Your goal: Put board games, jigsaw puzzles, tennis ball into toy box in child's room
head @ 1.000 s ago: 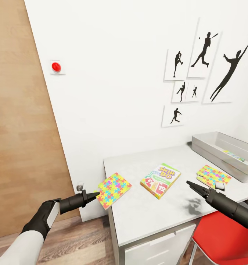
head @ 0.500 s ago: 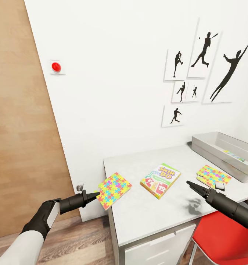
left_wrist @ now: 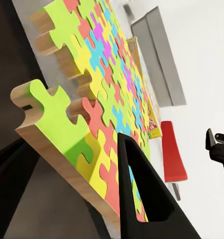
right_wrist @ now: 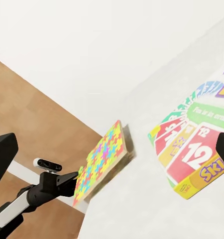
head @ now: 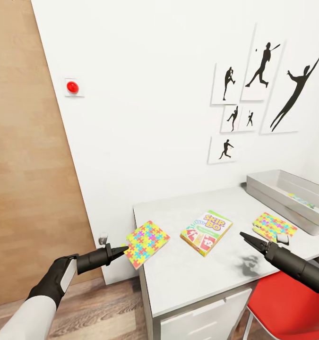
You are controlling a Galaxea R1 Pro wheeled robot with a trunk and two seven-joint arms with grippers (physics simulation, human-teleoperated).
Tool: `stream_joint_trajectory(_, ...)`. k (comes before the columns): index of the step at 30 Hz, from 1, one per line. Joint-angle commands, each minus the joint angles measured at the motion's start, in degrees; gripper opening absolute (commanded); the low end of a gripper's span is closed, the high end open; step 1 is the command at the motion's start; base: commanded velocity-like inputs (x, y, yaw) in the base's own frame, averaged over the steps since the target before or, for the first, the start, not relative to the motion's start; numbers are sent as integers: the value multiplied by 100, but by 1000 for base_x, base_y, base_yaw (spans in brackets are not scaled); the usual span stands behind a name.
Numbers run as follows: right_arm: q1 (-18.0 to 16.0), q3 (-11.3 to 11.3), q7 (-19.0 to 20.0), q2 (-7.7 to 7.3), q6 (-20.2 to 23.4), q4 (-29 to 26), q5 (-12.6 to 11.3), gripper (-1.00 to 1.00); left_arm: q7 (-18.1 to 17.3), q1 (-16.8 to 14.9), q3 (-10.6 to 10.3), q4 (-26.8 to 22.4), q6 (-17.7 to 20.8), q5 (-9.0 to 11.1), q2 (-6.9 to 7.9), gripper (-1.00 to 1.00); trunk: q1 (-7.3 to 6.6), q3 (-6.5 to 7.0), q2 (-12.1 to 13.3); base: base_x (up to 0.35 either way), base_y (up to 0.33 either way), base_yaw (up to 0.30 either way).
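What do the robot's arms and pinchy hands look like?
Each arm is white up top, then has a black, glove-like wrist. The left gripper and right gripper are black and taper to pointy tips like beaks. The left wrist has a grey panel. No cables or markings show.

- The scene is being viewed from the head camera, high and well back, facing forward and down over the table (head: 187, 278), both arms and the wall.
- The jigsaw puzzle (left_wrist: 99, 107) is being viewed from very near by the left wrist camera, looking along its fingers (left_wrist: 142, 199) across the table towards the red chair (left_wrist: 171, 154).
- The table is being viewed by the right wrist camera from the opposite side, facing the same jigsaw puzzle (right_wrist: 102, 162), which is being shared by all three views.
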Motion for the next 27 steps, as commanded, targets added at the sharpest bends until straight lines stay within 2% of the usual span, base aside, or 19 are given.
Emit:
stream_joint_trajectory(1,-3,-4,7,0,34,1,-10,100,-32,-3,2,-7,39,10,-1,-100,-23,13,39,0,0,0)
stream_joint_trajectory(8,-5,-4,6,0,34,1,-10,100,-405,-3,-30,-46,64,10,6,-100,-177,138,319,0,0,0)
stream_joint_trajectory(13,-6,2,-5,0,34,1,-7,100,-512,-3,-36,-86,163,10,39,-100,-287,228,520,0,0,0)
stream_joint_trajectory(15,-5,3,-10,0,34,2,-1,100,-577,-3,-36,-176,263,10,48,-100,-287,228,520,0,0,0)
stream_joint_trajectory(21,-5,5,-21,0,34,9,16,100,-1028,-3,-62,-753,791,1,68,-100,-418,336,761,0,0,0)
stream_joint_trajectory(27,-7,12,-19,7,34,9,27,100,-1143,-3,-94,-851,1083,-22,77,-100,-550,443,1001,0,0,0)
